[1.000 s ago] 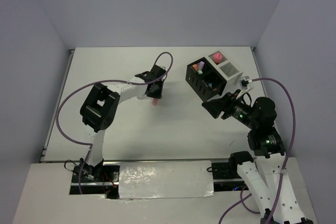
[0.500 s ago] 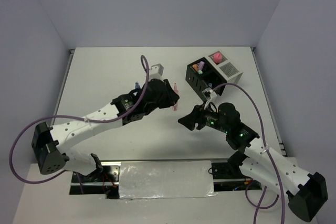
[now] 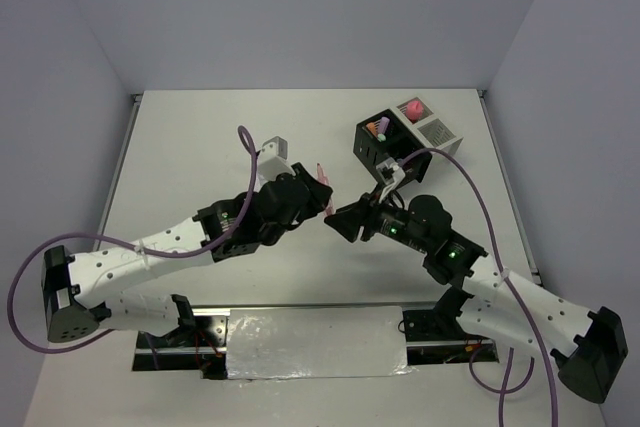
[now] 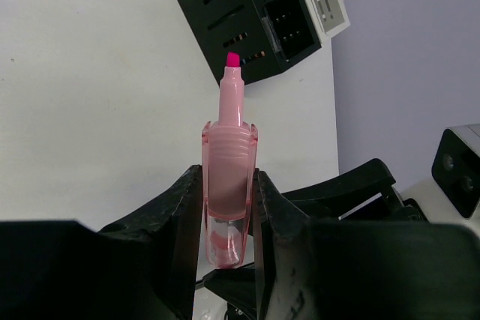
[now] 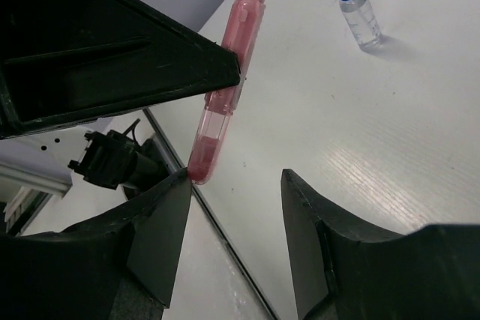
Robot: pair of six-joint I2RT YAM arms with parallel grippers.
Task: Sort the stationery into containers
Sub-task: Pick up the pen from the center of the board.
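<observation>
I see the white table (image 3: 200, 147) under both arms. The black mesh box (image 4: 225, 13) lies well beyond my left fingertips, with the white box (image 3: 432, 132) touching its far side. The left gripper (image 4: 227, 177) is closed tight on the pink highlighter (image 4: 231, 103), both fingers pressed against its ribbed barrel. Its bright tip stands out past the fingertips toward the black box, and its clear tail sits back between the fingers. The right gripper (image 5: 234, 177) faces it with fingers spread wide and nothing between them. The highlighter's tail hangs just beside one fingertip. A small blue-capped bottle (image 5: 357, 13) stands on the table well beyond those fingers.
</observation>
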